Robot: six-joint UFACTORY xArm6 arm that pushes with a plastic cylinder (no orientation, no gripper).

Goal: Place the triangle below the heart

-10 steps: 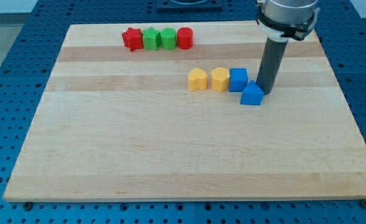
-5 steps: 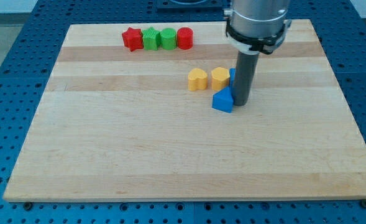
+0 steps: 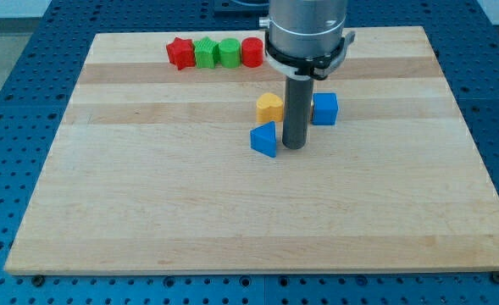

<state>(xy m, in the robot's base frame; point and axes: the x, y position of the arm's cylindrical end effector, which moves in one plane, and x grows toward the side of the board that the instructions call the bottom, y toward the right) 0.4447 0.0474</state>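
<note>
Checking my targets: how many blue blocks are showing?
2: blue triangle just left of my tip, blue cube right of the rod. A yellow block may be hidden behind it.

- The arm (image 3: 307,30) is cut off by the view's top edge; only its grey lower collar and the dark rod (image 3: 296,110) show.
- The rod stands in front of the row of blocks, covering the right side of the yellow block (image 3: 269,106) and the left edge of the blue cube (image 3: 325,108).
- Whatever lies between those two blocks is hidden behind the rod.
- The red block (image 3: 251,52) at the top row's right end is just left of the collar.
</note>
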